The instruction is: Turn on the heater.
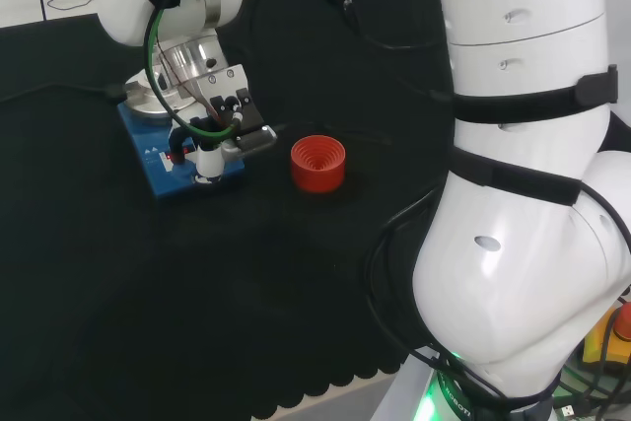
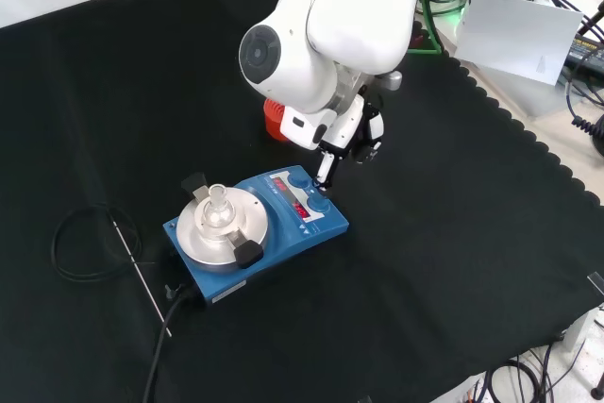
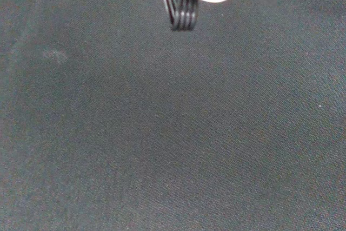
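One blue heater (image 2: 260,233) sits on the black-clothed surface (image 2: 453,261), left of centre in the front view, with a small glass vessel (image 2: 216,203) on its round metal plate. The hand (image 2: 344,143) is above the heater's control panel, one extended finger (image 2: 325,173) apparently touching a knob there; the fingers appear straight. A red ribbed ring (image 1: 317,164) stands just beside the heater.

Red ribbed stand (image 2: 274,125) half hidden behind the arm's link in the front view; heater (image 1: 182,157) partly covered by the hand (image 1: 212,115) in the head view.
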Controlling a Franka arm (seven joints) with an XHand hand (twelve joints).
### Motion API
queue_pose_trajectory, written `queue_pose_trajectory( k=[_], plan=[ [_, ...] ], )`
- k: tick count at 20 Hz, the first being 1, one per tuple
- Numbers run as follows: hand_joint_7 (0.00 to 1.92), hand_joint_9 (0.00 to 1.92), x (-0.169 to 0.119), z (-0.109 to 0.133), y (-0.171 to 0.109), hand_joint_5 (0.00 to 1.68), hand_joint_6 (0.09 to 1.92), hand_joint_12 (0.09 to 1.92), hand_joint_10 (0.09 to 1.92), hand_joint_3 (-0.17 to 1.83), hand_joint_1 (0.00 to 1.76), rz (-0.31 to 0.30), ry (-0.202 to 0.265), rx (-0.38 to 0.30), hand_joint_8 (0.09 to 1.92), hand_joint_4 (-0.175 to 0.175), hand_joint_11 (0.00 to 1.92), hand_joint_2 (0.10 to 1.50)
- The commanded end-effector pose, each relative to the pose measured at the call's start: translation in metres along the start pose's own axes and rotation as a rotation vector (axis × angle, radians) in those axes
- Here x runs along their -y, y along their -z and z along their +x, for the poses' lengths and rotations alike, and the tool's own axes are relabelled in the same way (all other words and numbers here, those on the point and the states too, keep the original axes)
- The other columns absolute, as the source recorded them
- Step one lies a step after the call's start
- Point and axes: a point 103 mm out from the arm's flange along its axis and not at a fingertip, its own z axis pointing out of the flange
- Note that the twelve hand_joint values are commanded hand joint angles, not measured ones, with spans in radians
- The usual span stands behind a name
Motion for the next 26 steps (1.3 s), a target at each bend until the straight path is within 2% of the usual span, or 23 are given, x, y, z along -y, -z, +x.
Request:
queue_pose_trajectory(
  k=[1, 11, 26],
  plan=[
    [1.63, 1.72, -0.004, -0.003, -0.004, 0.26, 0.64, 1.38, 1.33, 1.0, 1.42, 0.009, -0.004, 0.003, 1.39, -0.056, 1.5, 0.73],
    [1.63, 1.73, -0.008, -0.009, -0.001, 0.27, 0.63, 1.39, 1.33, 1.01, 1.42, -0.023, -0.016, 0.007, 1.39, -0.055, 1.5, 0.72],
    [1.64, 1.73, -0.014, -0.009, -0.005, 0.27, 0.63, 1.39, 1.33, 1.03, 1.41, -0.011, -0.026, 0.008, 1.39, -0.055, 1.5, 0.72]
  ],
)
